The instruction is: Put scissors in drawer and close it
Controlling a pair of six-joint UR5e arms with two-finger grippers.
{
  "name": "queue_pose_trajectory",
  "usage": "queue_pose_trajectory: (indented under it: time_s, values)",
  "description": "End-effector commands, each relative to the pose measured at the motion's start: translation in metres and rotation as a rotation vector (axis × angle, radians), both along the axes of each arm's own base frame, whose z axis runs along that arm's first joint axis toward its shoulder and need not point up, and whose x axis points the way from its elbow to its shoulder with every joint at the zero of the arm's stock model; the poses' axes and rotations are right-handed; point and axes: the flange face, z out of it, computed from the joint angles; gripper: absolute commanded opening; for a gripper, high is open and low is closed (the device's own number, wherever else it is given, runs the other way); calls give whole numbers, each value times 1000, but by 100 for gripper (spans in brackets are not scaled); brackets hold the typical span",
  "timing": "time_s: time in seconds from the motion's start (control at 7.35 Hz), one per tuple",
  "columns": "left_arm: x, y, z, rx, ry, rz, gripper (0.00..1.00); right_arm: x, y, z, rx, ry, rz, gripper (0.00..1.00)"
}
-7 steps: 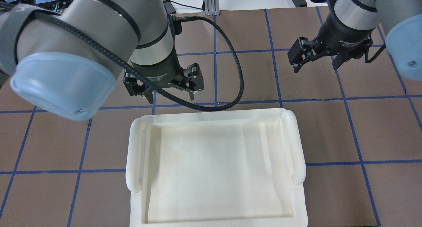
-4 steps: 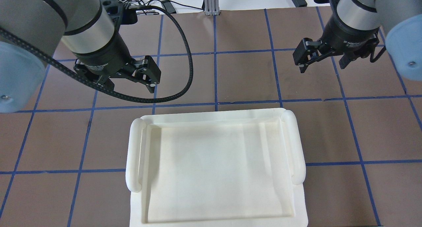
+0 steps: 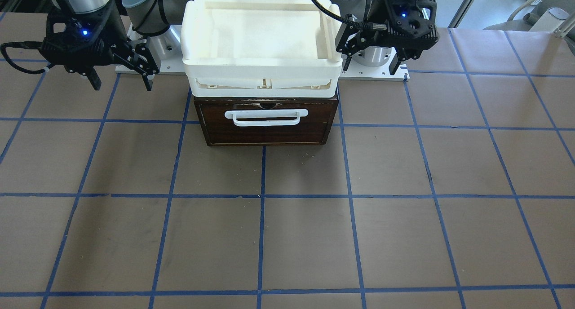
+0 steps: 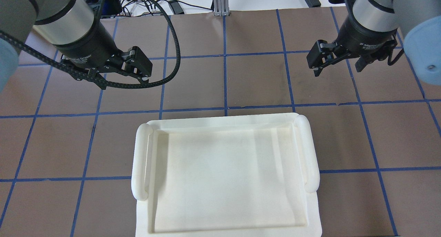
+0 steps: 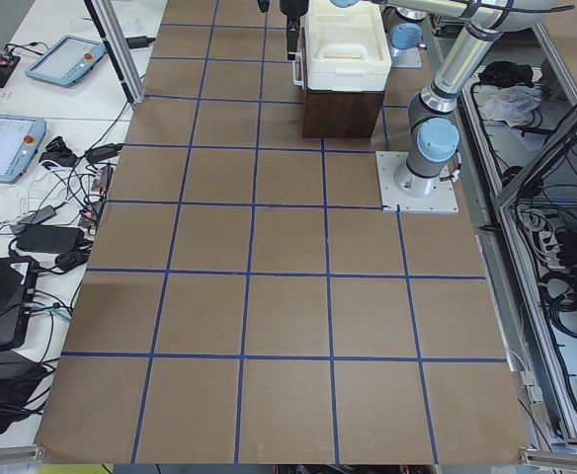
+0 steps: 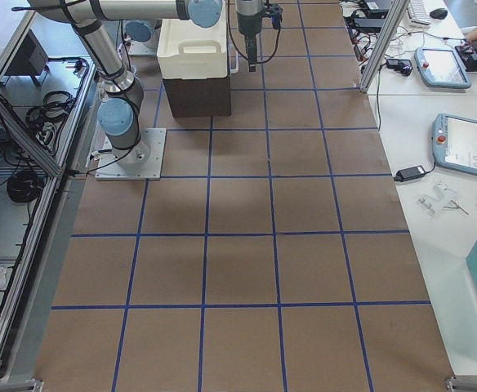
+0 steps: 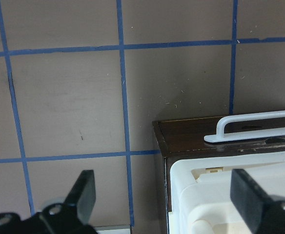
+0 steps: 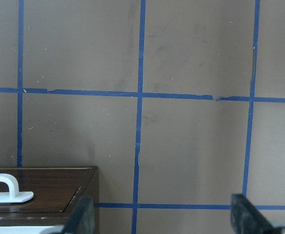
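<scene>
The drawer [image 3: 265, 131] is shut, with a dark brown front and a white bar handle [image 3: 267, 117]. It sits under a white tray [image 3: 260, 71]. The scissors show in no view. My left gripper [image 4: 110, 80] is open and empty, in the air off the tray's far left corner. The left wrist view shows its fingers [image 7: 84, 195] spread, above the drawer's corner [image 7: 191, 139]. My right gripper [image 4: 337, 71] is open and empty, off the far right corner. The right wrist view shows the drawer's other corner [image 8: 45, 187].
The white tray [image 4: 220, 121] covers the drawer cabinet in the overhead view. Brown table covering with a blue tape grid [image 3: 263, 196] lies all round. Benches with tablets and cables [image 5: 32, 148] stand beyond the table's far edge.
My left arm has swung to the left, off the tray's far edge, and now hangs beside its left corner. My right gripper has barely moved. Both stay open.
</scene>
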Motion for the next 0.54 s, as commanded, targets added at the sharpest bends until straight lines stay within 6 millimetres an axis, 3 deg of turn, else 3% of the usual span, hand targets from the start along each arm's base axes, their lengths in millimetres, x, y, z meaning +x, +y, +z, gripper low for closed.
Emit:
queue_pose_trajectory:
  time_s: [0.0, 0.41]
  values:
    - [-2, -22, 5, 5, 2, 2, 100, 0, 0, 1, -1, 3, 12, 100]
    - [-4, -30, 0, 18, 1, 3, 100, 0, 0, 0, 2, 3, 12, 100]
